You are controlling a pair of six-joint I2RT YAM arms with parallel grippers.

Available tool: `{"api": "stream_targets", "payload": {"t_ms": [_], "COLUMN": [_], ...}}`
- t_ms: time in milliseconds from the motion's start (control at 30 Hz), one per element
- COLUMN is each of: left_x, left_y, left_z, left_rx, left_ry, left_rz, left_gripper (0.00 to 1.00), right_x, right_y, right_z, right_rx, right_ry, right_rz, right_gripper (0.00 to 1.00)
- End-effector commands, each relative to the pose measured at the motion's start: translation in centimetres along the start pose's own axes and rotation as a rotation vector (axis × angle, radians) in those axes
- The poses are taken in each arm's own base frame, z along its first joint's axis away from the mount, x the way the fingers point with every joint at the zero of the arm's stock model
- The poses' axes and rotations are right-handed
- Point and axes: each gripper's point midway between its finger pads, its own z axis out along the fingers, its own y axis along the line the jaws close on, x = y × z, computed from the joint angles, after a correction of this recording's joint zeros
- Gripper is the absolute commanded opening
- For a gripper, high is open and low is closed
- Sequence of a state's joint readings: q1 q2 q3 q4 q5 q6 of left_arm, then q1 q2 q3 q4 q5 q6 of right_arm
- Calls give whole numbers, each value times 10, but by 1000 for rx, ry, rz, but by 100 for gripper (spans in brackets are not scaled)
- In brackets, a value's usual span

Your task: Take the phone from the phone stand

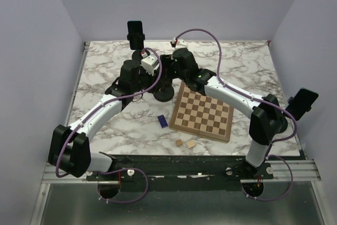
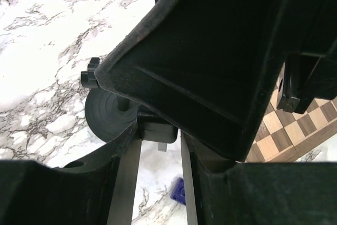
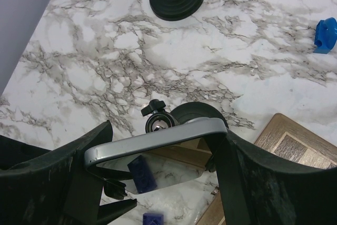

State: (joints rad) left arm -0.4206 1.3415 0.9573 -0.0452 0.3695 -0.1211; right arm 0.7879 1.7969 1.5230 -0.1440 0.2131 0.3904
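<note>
The phone [image 3: 158,139], with a silver edge and a mirror-like screen, sits on the black phone stand over the stand's ball joint [image 3: 157,121] and round base [image 3: 196,112]. My right gripper [image 3: 164,154] is shut on the phone, one finger at each long side. My left gripper [image 2: 158,139] is closing on the stand's holder block [image 2: 156,130] above its base [image 2: 105,114]. In the top view both grippers, left [image 1: 157,79] and right [image 1: 169,73], meet over the stand base [image 1: 163,96], and the phone is hidden there.
A chessboard [image 1: 202,111] lies right of the stand. A blue block [image 1: 162,121] and two wooden cubes [image 1: 185,143] lie nearer the front edge. A second stand with a phone [image 1: 135,34] is at the back, and another phone mount [image 1: 303,104] is at the right edge.
</note>
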Motion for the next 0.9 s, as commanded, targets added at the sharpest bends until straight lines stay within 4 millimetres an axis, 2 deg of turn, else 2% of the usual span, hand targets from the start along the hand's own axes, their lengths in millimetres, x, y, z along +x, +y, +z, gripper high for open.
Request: {"api": "stream_targets", "payload": {"t_ms": [0,67,167,267,467,567,800,867], "left_x": [-16,-17,-21,-22,-18,-12,2,2], "left_y": [-3,-3,-5,-6,-8,-11,-2,-1], "left_z": [3,2,-1,-5,-9,-13,-10,-10], "left_rx": [2,1,7,7,20,62,66,78], "left_ry": [-58,-61,-95,-136,-133,-124,-98,-96], "left_rz": [29,31,50,73,89,86,51,46], "left_gripper": [42,35,8,0,0,0,0,0], "right_x": [0,0,2,6,8,0,-6,-1], "right_y": [18,20,19,13,8,17,24,36], "right_z": [-4,-5,-5,-4,-5,-15,-30,-39], "right_rx": [-62,-73,-78,-59,-115,-343,-529,-634], "right_ry": [3,5,0,5,-8,-46,-52,-41], "right_rz": [41,36,19,-17,-64,-87,-235,-271], "right_gripper": [1,1,1,1,1,1,1,1]}}
